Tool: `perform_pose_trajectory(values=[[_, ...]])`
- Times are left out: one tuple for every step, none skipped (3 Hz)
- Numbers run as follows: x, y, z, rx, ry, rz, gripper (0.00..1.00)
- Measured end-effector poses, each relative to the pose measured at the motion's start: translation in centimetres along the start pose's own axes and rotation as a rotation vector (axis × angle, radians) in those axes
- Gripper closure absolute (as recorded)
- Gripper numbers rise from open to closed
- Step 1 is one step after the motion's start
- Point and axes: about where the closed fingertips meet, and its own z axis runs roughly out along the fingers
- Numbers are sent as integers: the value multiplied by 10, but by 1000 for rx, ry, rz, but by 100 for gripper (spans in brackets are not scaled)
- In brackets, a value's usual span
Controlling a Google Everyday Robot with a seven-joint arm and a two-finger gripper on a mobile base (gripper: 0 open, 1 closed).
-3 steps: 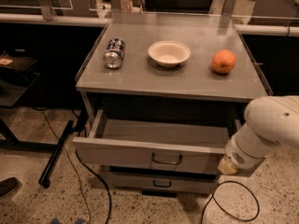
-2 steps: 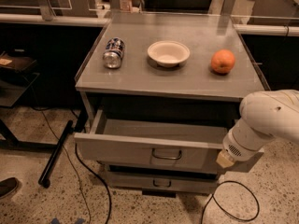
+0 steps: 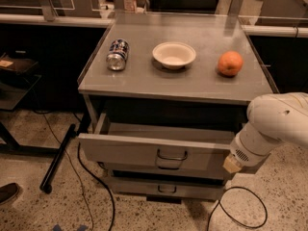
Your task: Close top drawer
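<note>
The top drawer (image 3: 125, 150) of the grey cabinet is pulled partly out, with a strip of its grey tray showing behind the tall front panel. A small dark loop handle (image 3: 172, 156) sits at the panel's centre. My white arm (image 3: 274, 124) reaches in from the right. The gripper (image 3: 232, 164) shows as a tan tip at the right end of the drawer front, against or very close to it. Most of the gripper is hidden by the arm.
On the cabinet top (image 3: 144, 83) lie a tipped soda can (image 3: 118, 54), a white bowl (image 3: 174, 55) and an orange (image 3: 230, 63). A lower drawer (image 3: 163, 189) sits under the top one. A black cable (image 3: 240, 211) and a black bar (image 3: 57, 160) lie on the floor.
The arm and gripper have moved in toward the cabinet. The top drawer's front has slid back a little, so less of the tray shows.
</note>
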Motion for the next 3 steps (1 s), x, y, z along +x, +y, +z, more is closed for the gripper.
perform_pose_trajectory(values=[[0, 0, 0, 0, 0, 0, 35], [0, 0, 0, 0, 0, 0, 11], [0, 0, 0, 0, 0, 0, 0]])
